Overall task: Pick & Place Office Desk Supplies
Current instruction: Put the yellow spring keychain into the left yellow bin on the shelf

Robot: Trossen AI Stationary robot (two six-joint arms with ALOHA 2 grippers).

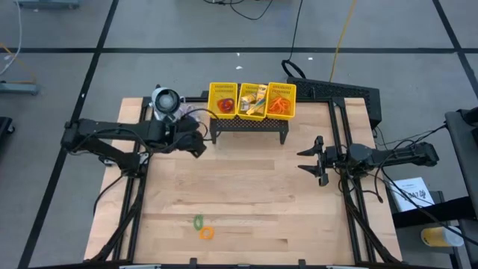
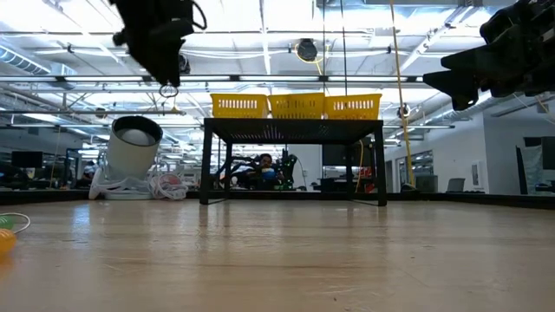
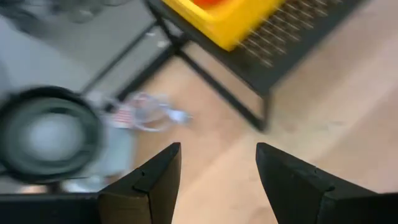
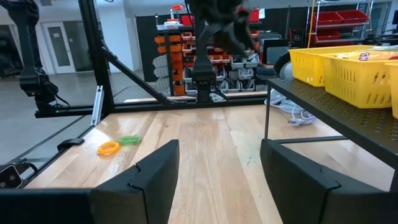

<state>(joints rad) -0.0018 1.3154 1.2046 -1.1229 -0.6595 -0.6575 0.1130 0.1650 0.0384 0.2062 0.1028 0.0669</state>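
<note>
A green ring (image 1: 198, 221) and an orange ring (image 1: 207, 233) lie flat on the table near its front edge; the right wrist view shows them too, the orange ring (image 4: 107, 148) and the green ring (image 4: 129, 140). Other supplies sit in the yellow three-compartment basket (image 1: 252, 101): a red ring on the left, packets in the middle, orange bands on the right. My left gripper (image 1: 196, 142) hangs open above the table by the left end of the basket's stand, nothing between its fingers (image 3: 165, 171). My right gripper (image 1: 312, 159) waits open at the table's right side.
The basket stands on a black perforated stand (image 1: 250, 127) at the table's far middle. A grey-white round device (image 1: 166, 101) with a cord sits left of it, close to my left gripper. Bare wood lies between the stand and the two rings.
</note>
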